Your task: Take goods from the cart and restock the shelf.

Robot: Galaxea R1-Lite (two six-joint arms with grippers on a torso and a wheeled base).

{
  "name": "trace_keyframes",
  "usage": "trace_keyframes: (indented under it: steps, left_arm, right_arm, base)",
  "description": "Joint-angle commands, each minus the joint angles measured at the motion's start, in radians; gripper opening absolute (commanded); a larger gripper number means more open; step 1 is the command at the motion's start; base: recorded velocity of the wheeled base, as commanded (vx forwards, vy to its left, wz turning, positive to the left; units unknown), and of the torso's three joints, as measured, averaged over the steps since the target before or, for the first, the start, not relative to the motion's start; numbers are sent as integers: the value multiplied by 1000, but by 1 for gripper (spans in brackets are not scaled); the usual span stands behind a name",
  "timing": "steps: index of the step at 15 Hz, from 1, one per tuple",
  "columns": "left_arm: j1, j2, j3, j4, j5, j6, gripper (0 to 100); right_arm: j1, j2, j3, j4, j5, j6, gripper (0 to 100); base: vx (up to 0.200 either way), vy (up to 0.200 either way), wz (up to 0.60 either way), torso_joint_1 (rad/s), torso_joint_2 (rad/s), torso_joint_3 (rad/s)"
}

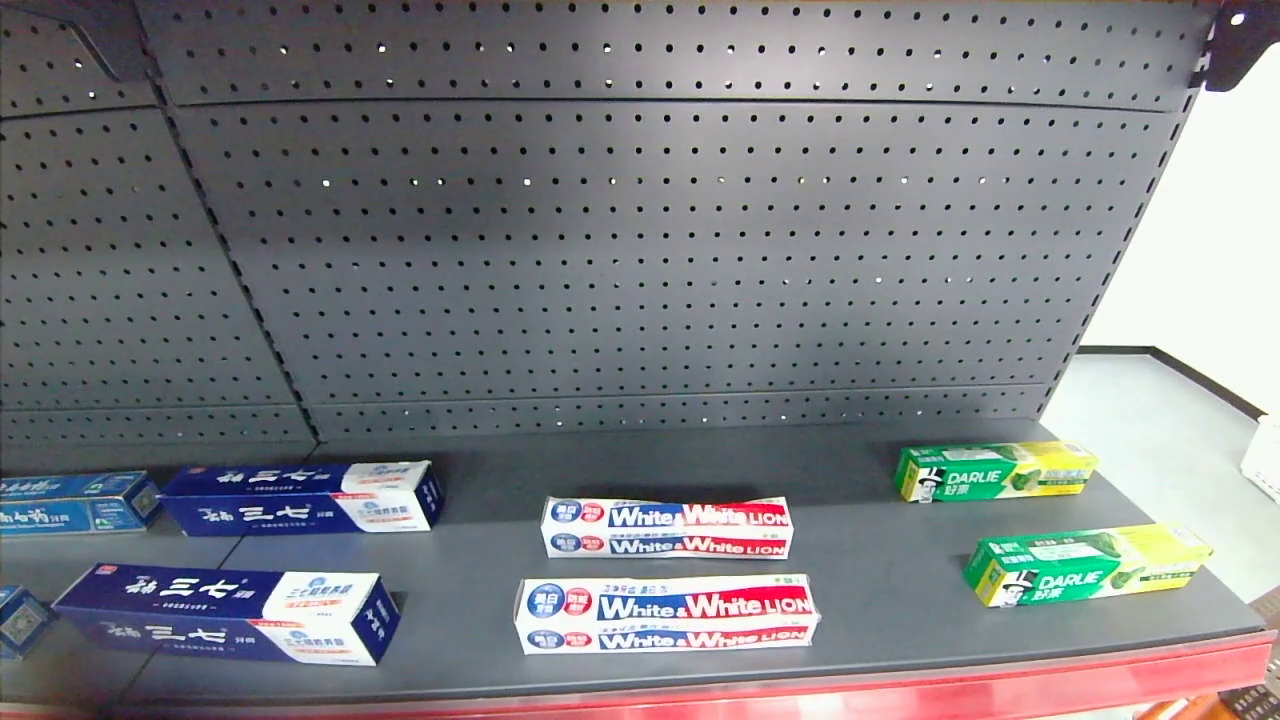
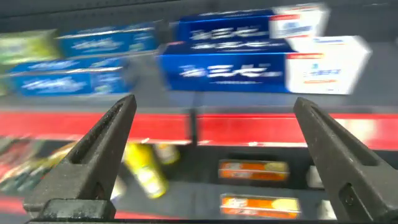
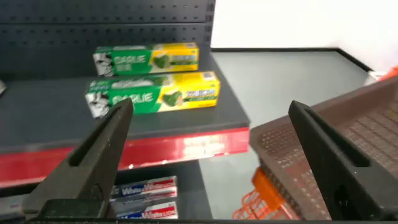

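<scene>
Restocking between picks, judged from two empty grippers and a shelf (image 1: pixel 860 600) already carrying paired rows. From left to right on the shelf: light blue boxes (image 1: pixel 75 503) at the far end, two dark blue boxes (image 1: pixel 300 497) one behind the other, two white boxes (image 1: pixel 667 527) at the middle, and two green boxes (image 1: pixel 995 470) near the right end, all lying flat.

Next move, by judgement: turning to the cart (image 3: pixel 348 137), seen as a brown mesh basket near the shelf's right end and lower down, and closing on a box there. Calls for a grasp across the box's narrow width, then a flat placement in the matching row.

Left gripper (image 2: pixel 214 106): held at about the height of the red shelf lip (image 2: pixel 249 127), facing the dark blue boxes, jaws spread wide with nothing between. Right gripper (image 3: pixel 210 106): held off the right end, facing the green boxes, with the cart close by, jaws likewise spread and empty.
</scene>
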Motion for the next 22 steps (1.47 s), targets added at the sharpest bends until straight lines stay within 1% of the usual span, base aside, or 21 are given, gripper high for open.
trace_keyframes:
  steps: [1,4,6,7,8,9,10,11,12,13,15,16,17,18,19,21,22]
  left_arm:
    - [-1,3,42,-9,-19,2,100]
    - [-1,3,45,-9,-21,-4,100]
    - [-3,3,45,-9,-32,-2,100]
    - [-3,3,45,-9,-114,-1,100]
    - [-3,3,45,-9,-159,1,100]
    - [-3,3,45,-9,-199,-1,100]
    - [-3,3,45,-9,-262,-2,100]
    - [-3,3,45,-9,-283,-2,100]
    - [-3,3,42,0,-323,-4,100]
    - [-3,3,40,4,-343,-12,100]
    - [17,7,39,4,-329,-25,100]
    - [83,15,40,3,-251,-18,100]
    - [193,17,40,4,-225,-18,100]
    - [279,14,59,-2,-240,-21,100]
    - [267,12,68,-11,-240,-24,100]
    - [266,14,68,-9,-242,-67,100]
    - [266,14,68,-9,-242,-78,100]
  right_arm:
    - [31,-123,72,20,19,2,100]
    - [42,-194,115,84,36,2,100]
    - [47,-235,117,118,45,3,100]
    - [44,-244,115,122,70,5,100]
    - [39,-255,124,119,102,11,100]
    - [37,-255,132,130,99,31,100]
    - [37,-255,132,132,86,62,100]
    - [37,-255,132,132,85,62,100]
    - [39,-255,132,132,83,65,100]
    - [39,-255,132,132,83,63,100]
    - [39,-255,132,132,83,63,100]
    - [39,-255,132,132,83,63,100]
    - [39,-255,132,132,83,62,100]
    - [39,-255,132,132,83,63,100]
    - [39,-255,132,132,83,63,100]
    - [39,-255,132,132,85,59,100]
    - [39,-255,132,132,85,62,100]
  base:
    - [0,0,0,0,0,0]
    - [0,0,0,0,0,0]
    - [0,0,0,0,0,0]
    - [0,0,0,0,0,0]
    - [0,0,0,0,0,0]
    - [0,0,0,0,0,0]
    - [0,0,0,0,0,0]
    - [0,0,0,0,0,0]
    - [0,0,0,0,0,0]
    - [0,0,0,0,0,0]
    - [0,0,0,0,0,0]
    - [0,0,0,0,0,0]
    - [0,0,0,0,0,0]
    - [0,0,0,0,0,0]
    - [0,0,0,0,0,0]
    - [0,0,0,0,0,0]
    - [0,0,0,0,0,0]
